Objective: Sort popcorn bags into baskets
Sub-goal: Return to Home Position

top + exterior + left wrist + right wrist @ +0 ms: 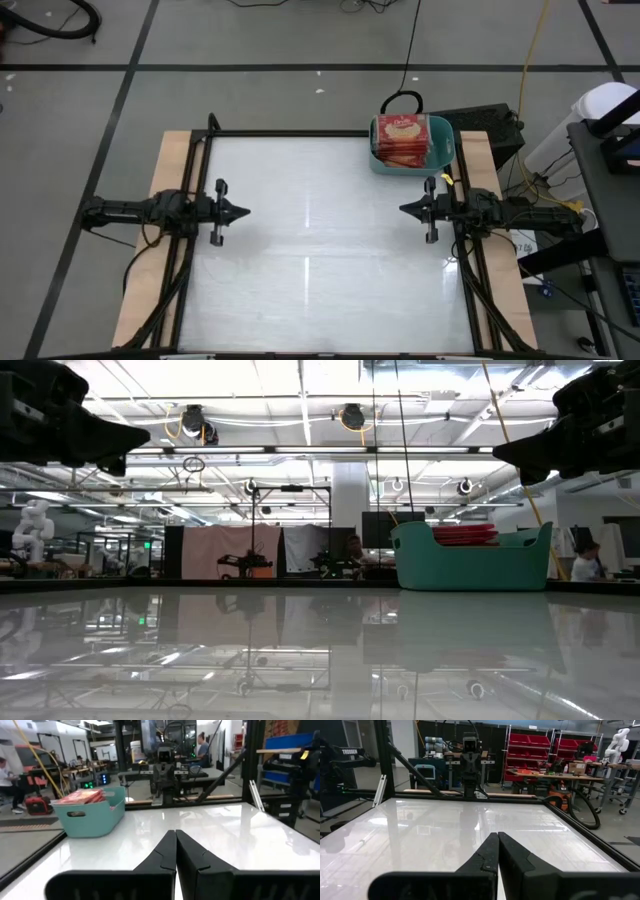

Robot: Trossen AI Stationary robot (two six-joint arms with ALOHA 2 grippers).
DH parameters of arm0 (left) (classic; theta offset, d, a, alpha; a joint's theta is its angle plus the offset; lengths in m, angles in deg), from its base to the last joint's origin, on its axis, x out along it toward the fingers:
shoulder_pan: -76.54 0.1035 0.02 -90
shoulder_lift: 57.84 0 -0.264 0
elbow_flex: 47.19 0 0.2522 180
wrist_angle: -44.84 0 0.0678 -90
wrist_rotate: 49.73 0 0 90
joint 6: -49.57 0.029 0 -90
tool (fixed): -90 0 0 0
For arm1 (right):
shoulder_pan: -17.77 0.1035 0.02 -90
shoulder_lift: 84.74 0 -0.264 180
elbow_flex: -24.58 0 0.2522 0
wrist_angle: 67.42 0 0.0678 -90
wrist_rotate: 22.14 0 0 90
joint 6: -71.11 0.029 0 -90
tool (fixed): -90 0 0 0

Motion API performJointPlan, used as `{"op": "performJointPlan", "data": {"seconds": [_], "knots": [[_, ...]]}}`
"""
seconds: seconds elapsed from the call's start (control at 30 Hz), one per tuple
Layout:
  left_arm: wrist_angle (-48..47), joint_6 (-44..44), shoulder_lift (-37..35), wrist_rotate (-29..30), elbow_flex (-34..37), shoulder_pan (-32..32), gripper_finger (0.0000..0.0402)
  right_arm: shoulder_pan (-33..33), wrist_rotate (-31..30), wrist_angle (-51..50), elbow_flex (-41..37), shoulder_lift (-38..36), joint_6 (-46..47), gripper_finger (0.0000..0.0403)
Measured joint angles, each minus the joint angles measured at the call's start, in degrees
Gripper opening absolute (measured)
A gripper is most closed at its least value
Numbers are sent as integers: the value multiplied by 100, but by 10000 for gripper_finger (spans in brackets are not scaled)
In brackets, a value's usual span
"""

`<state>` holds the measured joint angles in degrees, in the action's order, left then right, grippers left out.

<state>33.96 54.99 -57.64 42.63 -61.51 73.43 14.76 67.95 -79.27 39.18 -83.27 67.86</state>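
The left gripper (243, 211) hangs over the left edge of the surface (310, 250), pointing toward the centre. Its fingers (162, 860) are pressed together tip to tip and hold nothing. The middle of the surface carries no packet in any view; only reflections of the ceiling lights show on it. The right gripper (403, 209) hangs over the right edge, facing the left one and level with it. Its fingers (485, 860) are likewise pressed together and hold nothing. The teal basket (410, 170) stands at the far right corner of the surface, beyond the right gripper and apart from it. The red popcorn bags (405, 138) lie stacked inside it, and the top of the stack shows just above the rim in the low view. An exact count of the bags cannot be made from these views. Judgement: sorting appears complete, since every visible bag is in the basket and none lies on the surface. Both arms are at matching parked poses, so little or nothing appears left beyond settling there.
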Motion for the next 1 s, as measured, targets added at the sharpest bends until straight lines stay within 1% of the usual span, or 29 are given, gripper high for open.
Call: {"op": "performJointPlan", "data": {"seconds": [0.27,0.37,0.5,0.6,0.73,0.87,1.0], "knots": [[-157,-150,3,-71,-4,0,1,-1,-1,2,0,4,1,0],[-189,-391,19,-70,-7,0,8,-1,-1,2,0,5,0,0],[-196,-474,23,-71,-7,0,22,-1,1,2,0,5,0,0],[-165,-599,22,-68,-7,-2,20,0,1,2,0,5,0,0],[-34,-576,9,-60,-2,-2,4,0,1,2,0,5,0,0],[148,-294,-4,-24,-2,2,3,-1,1,2,0,5,0,0],[166,-142,-6,193,-2,21,2,-2,1,2,0,5,0,0]]}}
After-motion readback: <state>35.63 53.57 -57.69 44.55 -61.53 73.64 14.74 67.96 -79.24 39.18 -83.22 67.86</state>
